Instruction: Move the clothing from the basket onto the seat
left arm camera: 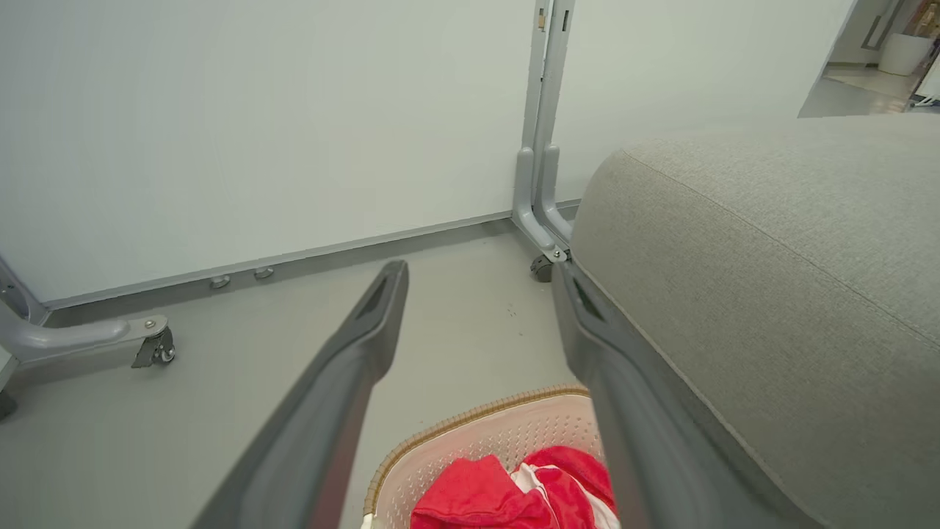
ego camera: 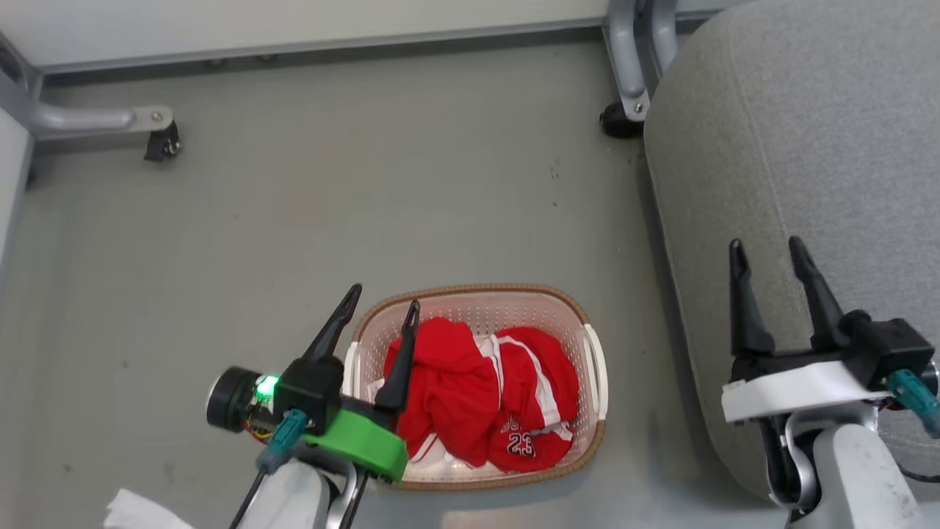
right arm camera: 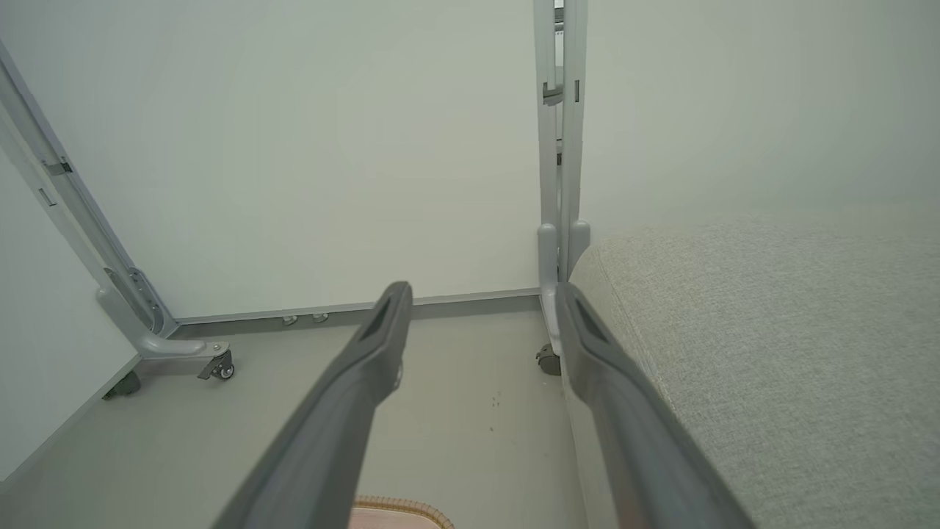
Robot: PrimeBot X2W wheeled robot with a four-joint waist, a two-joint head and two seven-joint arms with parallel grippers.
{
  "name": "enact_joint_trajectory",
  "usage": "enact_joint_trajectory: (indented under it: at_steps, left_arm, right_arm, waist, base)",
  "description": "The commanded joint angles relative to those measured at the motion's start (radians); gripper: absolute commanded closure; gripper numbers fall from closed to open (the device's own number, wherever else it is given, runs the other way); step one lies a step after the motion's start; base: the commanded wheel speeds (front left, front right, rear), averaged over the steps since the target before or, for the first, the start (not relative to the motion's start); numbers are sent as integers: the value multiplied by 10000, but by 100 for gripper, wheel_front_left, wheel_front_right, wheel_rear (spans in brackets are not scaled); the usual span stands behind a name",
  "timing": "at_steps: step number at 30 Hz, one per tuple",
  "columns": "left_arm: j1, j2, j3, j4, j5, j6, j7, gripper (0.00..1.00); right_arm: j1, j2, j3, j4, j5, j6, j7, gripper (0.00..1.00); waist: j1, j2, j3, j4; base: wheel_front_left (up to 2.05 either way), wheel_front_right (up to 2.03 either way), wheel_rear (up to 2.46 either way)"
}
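Note:
Both red garments lie bunched in the cream perforated basket (ego camera: 591, 353) on the floor: a plain red one (ego camera: 448, 382) on the left, and one with white stripes and a dark 23 (ego camera: 536, 411) on the right. My left gripper (ego camera: 384, 297) hangs open over the basket's left rim, nothing between its fingers; in its wrist view (left arm camera: 477, 275) the red clothing (left arm camera: 507, 496) and the basket (left arm camera: 470, 433) lie below. My right gripper (ego camera: 764, 246) stands open and empty over the left edge of the grey seat (ego camera: 822, 139). The seat (right arm camera: 778, 353) fills the right of the right wrist view beside that gripper (right arm camera: 481, 294).
Grey partition feet with castors stand at the back left (ego camera: 158, 139) and beside the seat's far corner (ego camera: 624, 110). A white wall panel (left arm camera: 257, 125) closes the back. Something white (ego camera: 139, 510) shows at the lower left, on my left arm.

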State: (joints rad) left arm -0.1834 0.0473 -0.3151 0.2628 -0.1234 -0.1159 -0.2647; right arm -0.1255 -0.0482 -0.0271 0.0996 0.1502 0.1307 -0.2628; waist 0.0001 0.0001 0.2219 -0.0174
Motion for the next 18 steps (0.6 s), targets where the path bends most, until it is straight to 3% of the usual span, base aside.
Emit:
enact_joint_trajectory:
  at_steps: [1, 11, 18]
  left_arm:
    - [-388, 57, -180, 183, 289, -69, 4, 0]
    - [-2349, 402, -1401, 1448, 988, -153, 2, 0]
    - [-3679, 1168, -2674, 2377, 1551, -150, 1, 0]
  right_arm:
    - [-292, -34, -111, -117, 168, 1, -32, 0]
    - [-1424, -34, 29, -690, 254, 1, -32, 0]
    - [-2050, -34, 54, -1085, 291, 1, -32, 0]
  waist:
    - [-1, -1, 1323, -45]
    - [-1, -1, 3294, -384]
    - [-1, -1, 4508, -757]
  base:
    - [0, 0, 0]
    - [0, 0, 0]
    - [0, 0, 0]
